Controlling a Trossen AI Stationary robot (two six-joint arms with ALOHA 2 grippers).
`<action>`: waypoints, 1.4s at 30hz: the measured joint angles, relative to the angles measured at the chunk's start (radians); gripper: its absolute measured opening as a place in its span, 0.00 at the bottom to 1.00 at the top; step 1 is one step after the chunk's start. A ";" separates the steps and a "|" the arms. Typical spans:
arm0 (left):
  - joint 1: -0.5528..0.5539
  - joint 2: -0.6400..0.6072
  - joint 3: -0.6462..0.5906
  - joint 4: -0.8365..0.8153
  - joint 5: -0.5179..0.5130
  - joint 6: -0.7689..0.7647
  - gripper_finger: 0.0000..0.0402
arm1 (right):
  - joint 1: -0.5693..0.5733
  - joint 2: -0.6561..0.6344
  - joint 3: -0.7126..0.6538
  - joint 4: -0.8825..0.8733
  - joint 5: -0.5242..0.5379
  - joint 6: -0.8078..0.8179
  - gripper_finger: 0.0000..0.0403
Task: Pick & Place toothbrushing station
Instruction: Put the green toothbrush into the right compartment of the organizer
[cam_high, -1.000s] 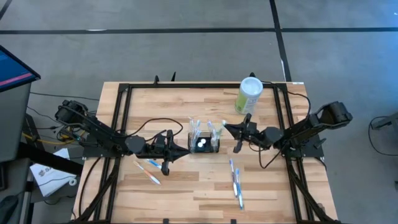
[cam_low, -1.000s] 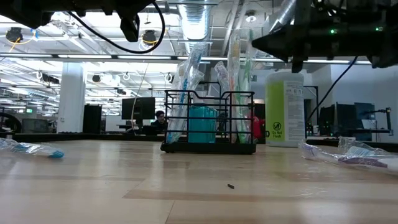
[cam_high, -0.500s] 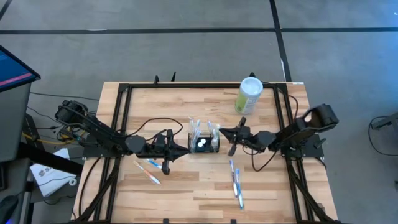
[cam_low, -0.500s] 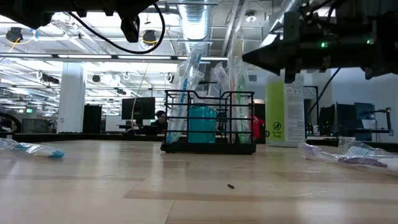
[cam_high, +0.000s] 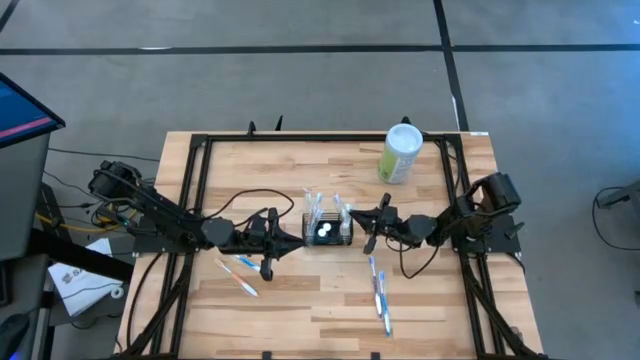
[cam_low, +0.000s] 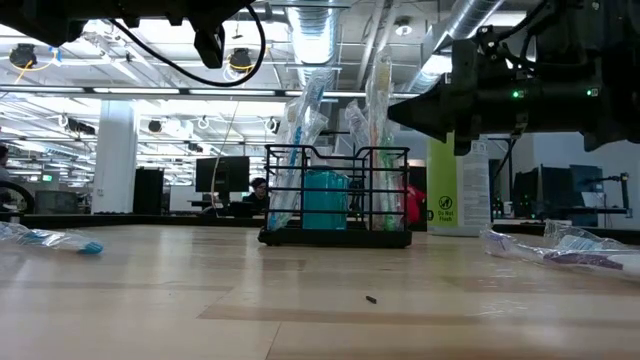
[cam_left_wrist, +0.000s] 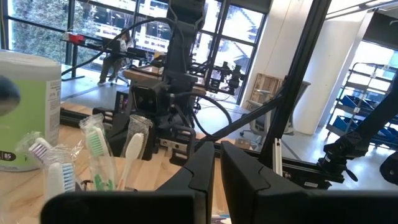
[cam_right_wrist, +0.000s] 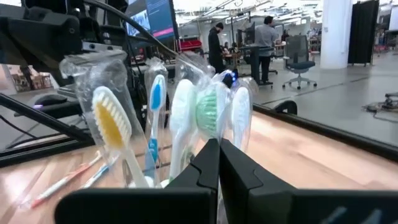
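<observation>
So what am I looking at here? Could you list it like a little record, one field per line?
Setting: wooden table with two dark robot arms
Centre: black wire-mesh caddy holding upright wrapped toothbrushes
Left claw: beside the caddy's left side, shut, holding nothing
Right claw: close to the caddy's right side, shut, holding a wrapped toothbrush
Back of table: pale-green canister with white lid, standing apart from the caddy
Loose on table: wrapped toothbrushes front right, another pair front left
</observation>
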 joint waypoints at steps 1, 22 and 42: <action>0.000 0.000 0.000 0.000 0.000 0.000 0.05 | 0.000 0.000 0.000 -0.001 0.000 0.000 0.00; 0.000 0.000 0.000 -0.008 0.001 0.000 0.05 | 0.047 -0.135 -0.001 -0.198 0.102 0.004 0.00; 0.000 0.000 0.000 -0.015 0.001 0.000 0.05 | 0.051 -0.171 0.000 -0.275 0.106 0.020 0.02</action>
